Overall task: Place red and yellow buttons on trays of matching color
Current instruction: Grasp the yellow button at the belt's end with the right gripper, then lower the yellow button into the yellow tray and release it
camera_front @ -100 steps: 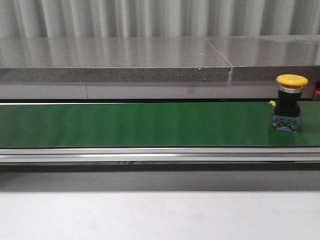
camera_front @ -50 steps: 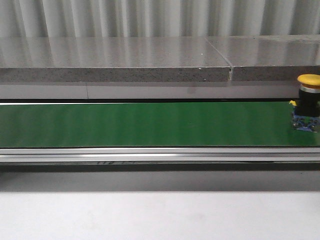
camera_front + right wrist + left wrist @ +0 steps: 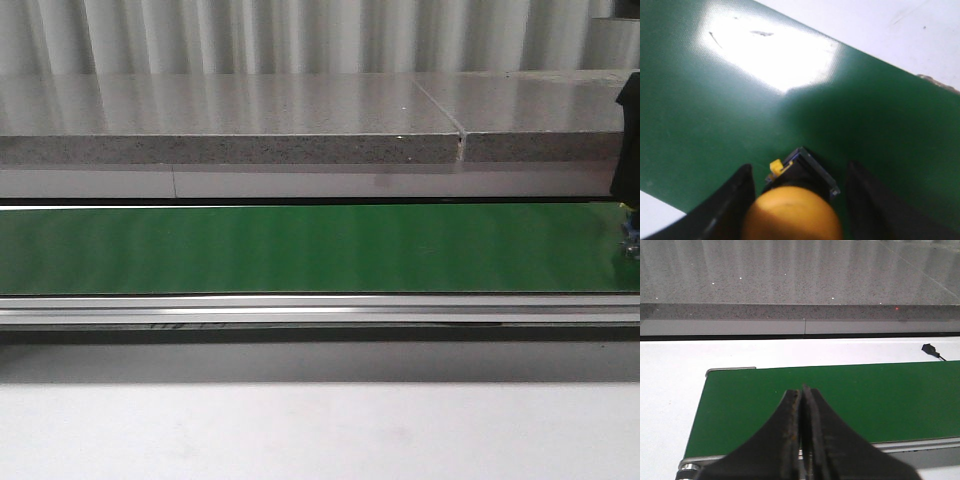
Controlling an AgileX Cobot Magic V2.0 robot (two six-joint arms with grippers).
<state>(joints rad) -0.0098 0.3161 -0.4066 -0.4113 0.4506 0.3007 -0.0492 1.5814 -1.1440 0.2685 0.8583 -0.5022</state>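
— Green belt (image 3: 300, 248), running the full width of the front view, bare along most of its length. Grey stone ledge (image 3: 230, 118) behind it, pale table (image 3: 300, 430) in front.

— And on the left side?

— Left tool (image 3: 802, 405) seen from its own wrist: both dark fingers (image 3: 789, 420) pressed together, gripping nothing. Hovering over the belt's rounded left end, white table surface beside it. Small black connector (image 3: 929, 348) lying on the white strip past the belt's far edge.

— Further right?

— Only a dark shape at the very right edge of the front view, with a bit of blue at belt level; too cropped to read.

— And from the right wrist?

— Yellow button (image 3: 792, 215) standing upright on the belt, domed cap above a black body. Right tool (image 3: 800, 200) spread apart, one finger (image 3: 735, 200) either side of the cap. Contact with the cap: cannot tell. Bright glare patch on the belt beyond it.
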